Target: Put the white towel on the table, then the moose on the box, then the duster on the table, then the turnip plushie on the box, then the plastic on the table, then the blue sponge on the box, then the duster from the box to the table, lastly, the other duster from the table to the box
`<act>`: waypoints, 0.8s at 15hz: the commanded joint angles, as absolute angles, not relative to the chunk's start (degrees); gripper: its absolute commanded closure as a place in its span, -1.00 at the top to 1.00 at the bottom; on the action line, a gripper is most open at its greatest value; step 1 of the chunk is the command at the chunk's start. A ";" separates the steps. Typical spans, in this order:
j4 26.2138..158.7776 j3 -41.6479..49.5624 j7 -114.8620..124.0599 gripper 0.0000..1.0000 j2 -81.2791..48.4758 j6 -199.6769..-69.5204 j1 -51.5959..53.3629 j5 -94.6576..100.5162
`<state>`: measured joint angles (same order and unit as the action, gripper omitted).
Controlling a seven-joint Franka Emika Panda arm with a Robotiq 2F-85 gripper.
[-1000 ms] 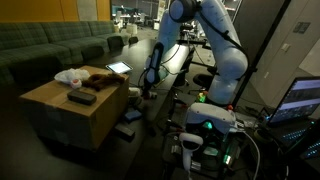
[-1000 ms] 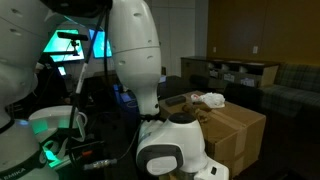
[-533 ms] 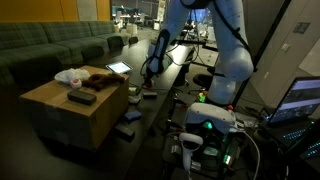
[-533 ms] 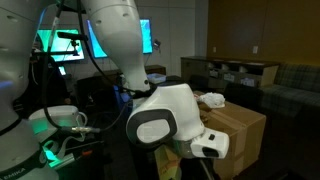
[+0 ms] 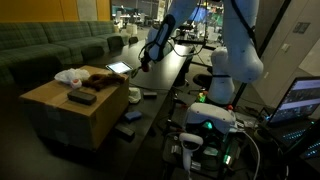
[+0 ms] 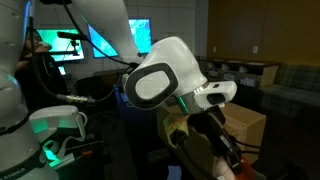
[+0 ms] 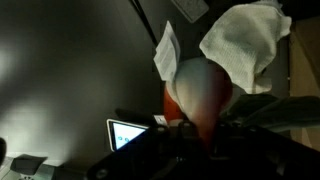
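My gripper (image 7: pixel 195 125) is shut on a rounded white and orange-red plush thing (image 7: pixel 200 88), the turnip plushie. It hangs above the glossy black table (image 5: pixel 175 75), off the box's right side. In an exterior view the gripper (image 5: pixel 143 62) is raised well above the tabletop. The brown cardboard box (image 5: pixel 70 120) carries the lumpy white plastic (image 5: pixel 70 76), the brown moose (image 5: pixel 100 82) and a dark flat rectangle (image 5: pixel 80 97). The white towel (image 7: pixel 245 40) fills the upper right of the wrist view. The blue sponge lies on the table by the box; the dusters I cannot pick out in the dim light.
A lit tablet (image 5: pixel 118 68) lies on the table behind the box and shows in the wrist view (image 7: pixel 125 133). Small flat things (image 5: pixel 134 93) lie on the table by the box. A sofa (image 5: pixel 50 45) stands behind. The robot base (image 5: pixel 205 125) and cables crowd the near side.
The arm has lifted the gripper and the plushie up from the tabletop beside the box. The wrist has swung closer to the other exterior camera.
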<state>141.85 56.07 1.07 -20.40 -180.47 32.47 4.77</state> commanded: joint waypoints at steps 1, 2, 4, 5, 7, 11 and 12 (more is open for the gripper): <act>141.21 65.04 4.28 -0.93 -19.74 -180.19 44.13 4.48; 140.74 66.36 5.44 -0.93 -20.54 -180.43 47.08 4.07; 140.24 69.47 6.38 -0.93 -19.90 -180.13 52.33 4.28; 139.88 70.19 7.29 -0.93 -20.36 -180.52 54.73 4.07; 139.00 71.75 8.33 -0.93 -19.79 -180.42 58.83 4.13; 137.00 72.36 9.74 -0.93 -18.63 -180.49 63.94 4.30; 136.48 72.00 10.03 -0.93 -18.31 -180.37 64.54 4.32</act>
